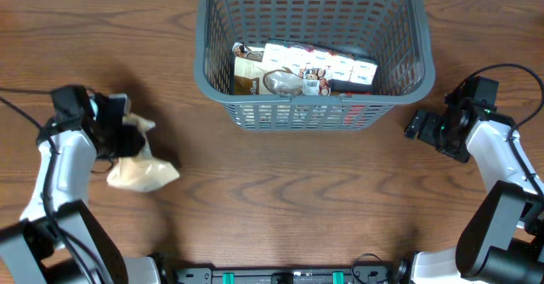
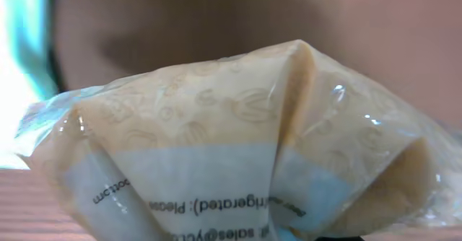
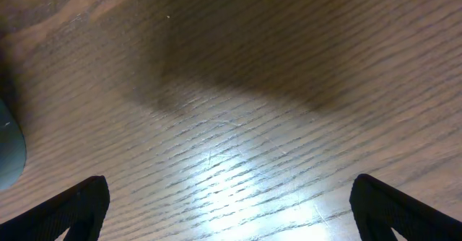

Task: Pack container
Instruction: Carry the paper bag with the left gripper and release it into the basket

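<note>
The container, a dark grey lattice basket [image 1: 202, 63], stands at the back middle of the table and holds several snack packets [image 1: 316, 67]. My left gripper [image 1: 126, 137] is at the far left, shut on the top of a beige, clear-wrapped snack packet [image 1: 143, 173] that hangs above the wood. That packet [image 2: 238, 147] fills the left wrist view and hides the fingers. My right gripper [image 1: 419, 126] sits just right of the basket, low over bare wood. Its fingers are wide apart and empty in the right wrist view [image 3: 231, 208].
The table top is brown wood grain [image 3: 238, 89]. A corner of the basket [image 3: 9, 154] shows at the left edge of the right wrist view. Black cables run off both side edges of the table.
</note>
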`<state>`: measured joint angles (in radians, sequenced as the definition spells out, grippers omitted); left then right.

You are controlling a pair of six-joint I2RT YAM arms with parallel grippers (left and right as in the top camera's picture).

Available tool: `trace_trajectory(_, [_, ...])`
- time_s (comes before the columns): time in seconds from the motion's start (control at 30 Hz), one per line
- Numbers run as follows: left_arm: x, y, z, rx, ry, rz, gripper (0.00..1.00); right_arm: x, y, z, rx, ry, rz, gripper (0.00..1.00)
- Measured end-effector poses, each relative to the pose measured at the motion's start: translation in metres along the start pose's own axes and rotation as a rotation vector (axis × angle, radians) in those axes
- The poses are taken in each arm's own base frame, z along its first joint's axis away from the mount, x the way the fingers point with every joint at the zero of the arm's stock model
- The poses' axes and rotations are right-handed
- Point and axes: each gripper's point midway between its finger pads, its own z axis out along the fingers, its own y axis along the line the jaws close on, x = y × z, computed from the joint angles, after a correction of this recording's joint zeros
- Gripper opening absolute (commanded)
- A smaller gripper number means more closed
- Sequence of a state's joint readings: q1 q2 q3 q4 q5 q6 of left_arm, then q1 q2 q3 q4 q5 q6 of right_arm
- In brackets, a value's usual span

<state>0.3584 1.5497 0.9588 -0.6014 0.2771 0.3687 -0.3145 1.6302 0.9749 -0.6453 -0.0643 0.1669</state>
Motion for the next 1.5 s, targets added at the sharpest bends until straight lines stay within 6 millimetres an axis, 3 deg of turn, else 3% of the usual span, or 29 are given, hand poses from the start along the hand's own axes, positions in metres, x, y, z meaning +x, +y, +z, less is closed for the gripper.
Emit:
trace_trajectory(0.23, [-0.055,-0.022,-0.058,-0.079,-0.077,0.092,0.31,0.000,0.000,0.000,0.000,0.000,0.000,0.99])
trace_trajectory(0.37, [-0.098,-0.037,-0.097,-0.134,-0.176,0.157,0.31,0.000,0.000,0.000,0.000,-0.001,0.000,0.99])
trace_trajectory(0.5, [-0.148,-0.055,-0.152,-0.175,-0.347,0.195,0.31,-0.001,0.000,0.000,0.000,-0.002,0.000,0.99])
trace_trajectory(0.63, [-0.185,-0.078,-0.207,-0.185,-0.507,0.229,0.31,-0.001,0.000,0.000,0.000,-0.003,0.000,0.99])
trace_trajectory(0.77, [-0.207,-0.107,-0.253,-0.167,-0.635,0.275,0.31,-0.001,0.000,0.000,0.000,-0.003,0.000,0.99])
trace_trajectory(0.87, [-0.221,-0.134,-0.276,-0.142,-0.705,0.321,0.31,-0.001,0.000,0.000,0.000,-0.003,0.000,0.99])
trace_trajectory(0.97, [-0.230,-0.163,-0.280,-0.118,-0.730,0.383,0.31,-0.001,0.000,0.000,0.000,-0.003,0.000,0.99])
trace_trajectory(1.07, [-0.236,-0.196,-0.267,-0.102,-0.716,0.477,0.32,-0.001,0.000,0.000,0.000,-0.003,0.000,0.99])
trace_trajectory(1.3, [-0.231,-0.270,-0.201,-0.069,-0.602,0.728,0.38,-0.001,0.000,0.000,0.000,-0.003,0.000,0.99])
trace_trajectory(1.5, [-0.217,-0.311,-0.169,-0.030,-0.546,0.933,0.38,0.000,0.000,0.000,0.000,0.000,0.000,0.99])
